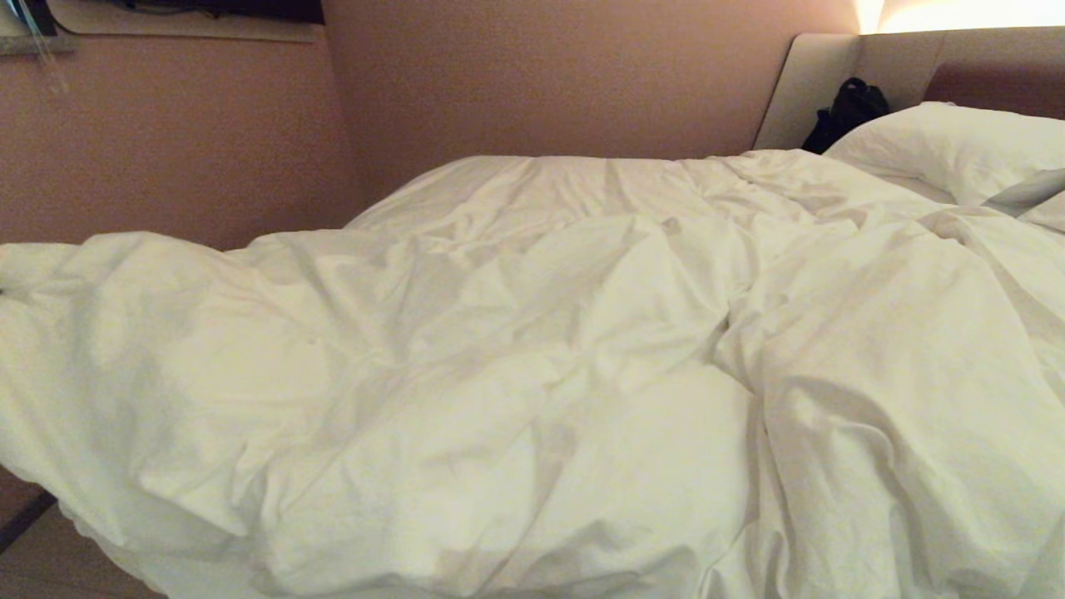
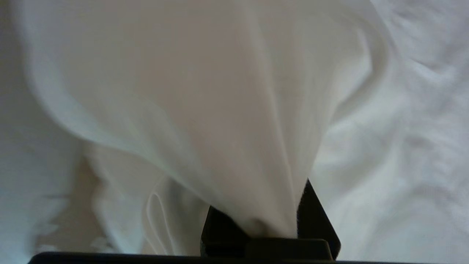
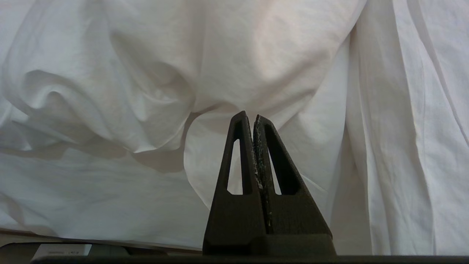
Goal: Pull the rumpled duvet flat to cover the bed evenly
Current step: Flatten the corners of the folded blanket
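Note:
The white duvet (image 1: 532, 358) lies rumpled in thick folds over the bed, whose padded headboard (image 1: 982, 75) stands at the far right. At the far left the duvet's edge (image 1: 75, 266) is lifted into a ridge. Neither arm shows in the head view. In the left wrist view my left gripper (image 2: 263, 198) is shut on a bunch of the duvet (image 2: 227, 91), which fans out taut from between the black fingers (image 2: 317, 216). My right gripper (image 3: 250, 115) is shut and holds nothing; it points at the duvet (image 3: 256, 55) hanging in folds just beyond its tips.
A plump white pillow (image 1: 948, 146) lies at the head of the bed, with a black bag (image 1: 849, 112) behind it against the headboard's side panel. A pinkish wall (image 1: 166, 141) runs along the bed's far side. Floor shows at the near left corner (image 1: 33, 557).

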{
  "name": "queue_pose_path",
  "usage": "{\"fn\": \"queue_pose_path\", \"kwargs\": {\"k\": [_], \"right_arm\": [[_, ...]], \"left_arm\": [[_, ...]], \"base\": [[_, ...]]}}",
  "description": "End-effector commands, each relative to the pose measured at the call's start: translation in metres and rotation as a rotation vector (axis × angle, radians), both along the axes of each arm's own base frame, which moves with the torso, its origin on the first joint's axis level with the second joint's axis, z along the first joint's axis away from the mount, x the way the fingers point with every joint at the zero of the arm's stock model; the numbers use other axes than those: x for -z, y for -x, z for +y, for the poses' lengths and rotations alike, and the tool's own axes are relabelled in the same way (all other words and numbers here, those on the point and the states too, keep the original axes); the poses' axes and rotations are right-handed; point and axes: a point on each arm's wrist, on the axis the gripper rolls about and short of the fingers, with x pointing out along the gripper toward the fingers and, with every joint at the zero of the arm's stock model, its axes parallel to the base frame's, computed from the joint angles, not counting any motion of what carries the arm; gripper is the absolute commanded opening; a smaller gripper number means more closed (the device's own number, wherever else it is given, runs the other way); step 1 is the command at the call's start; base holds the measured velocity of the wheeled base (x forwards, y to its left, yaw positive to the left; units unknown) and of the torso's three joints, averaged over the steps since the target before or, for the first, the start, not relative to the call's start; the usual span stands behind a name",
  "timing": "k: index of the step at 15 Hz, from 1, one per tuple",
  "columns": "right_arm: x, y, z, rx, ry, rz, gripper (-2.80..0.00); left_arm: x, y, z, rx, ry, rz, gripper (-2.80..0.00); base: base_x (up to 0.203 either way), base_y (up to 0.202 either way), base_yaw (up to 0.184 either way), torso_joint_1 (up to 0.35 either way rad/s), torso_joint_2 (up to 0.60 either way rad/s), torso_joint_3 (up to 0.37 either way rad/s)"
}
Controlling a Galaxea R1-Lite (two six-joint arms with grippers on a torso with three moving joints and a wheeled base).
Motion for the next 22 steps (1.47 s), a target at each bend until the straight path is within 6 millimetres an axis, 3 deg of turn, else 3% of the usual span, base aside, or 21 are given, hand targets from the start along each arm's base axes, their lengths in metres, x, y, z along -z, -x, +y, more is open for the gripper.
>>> {"fn": "queue_pose_path", "kwargs": {"k": [1,3,8,9,12,16,22], "right_arm": [[0.0,0.0,0.0,-0.001,0.001,0.0,-2.8],[0.0,0.0,0.0,-0.001,0.001,0.0,-2.8],[0.0,0.0,0.0,-0.001,0.001,0.0,-2.8],[0.0,0.0,0.0,-0.001,0.001,0.0,-2.8],[0.0,0.0,0.0,-0.001,0.001,0.0,-2.8],[0.0,0.0,0.0,-0.001,0.001,0.0,-2.8],[0.0,0.0,0.0,-0.001,0.001,0.0,-2.8]], "left_arm": [[-0.004,0.007,0.006,-0.027,-0.05,0.008,-2.8],[-0.004,0.011,0.012,-0.041,-0.065,0.011,-2.8],[0.018,0.002,0.026,-0.027,-0.057,0.066,-2.8],[0.022,0.0,0.028,-0.026,-0.051,0.074,0.0],[0.03,-0.003,0.031,0.021,-0.107,0.121,0.0],[0.04,0.0,0.035,-0.048,-0.223,0.25,0.0],[0.002,0.032,0.034,-0.059,-0.219,0.099,0.0]], "base": [[0.0,0.0,0.0,0.0,0.0,0.0],[0.0,0.0,0.0,0.0,0.0,0.0],[0.0,0.0,0.0,0.0,0.0,0.0],[0.0,0.0,0.0,0.0,0.0,0.0],[0.0,0.0,0.0,0.0,0.0,0.0],[0.0,0.0,0.0,0.0,0.0,0.0],[0.0,0.0,0.0,0.0,0.0,0.0]]}}
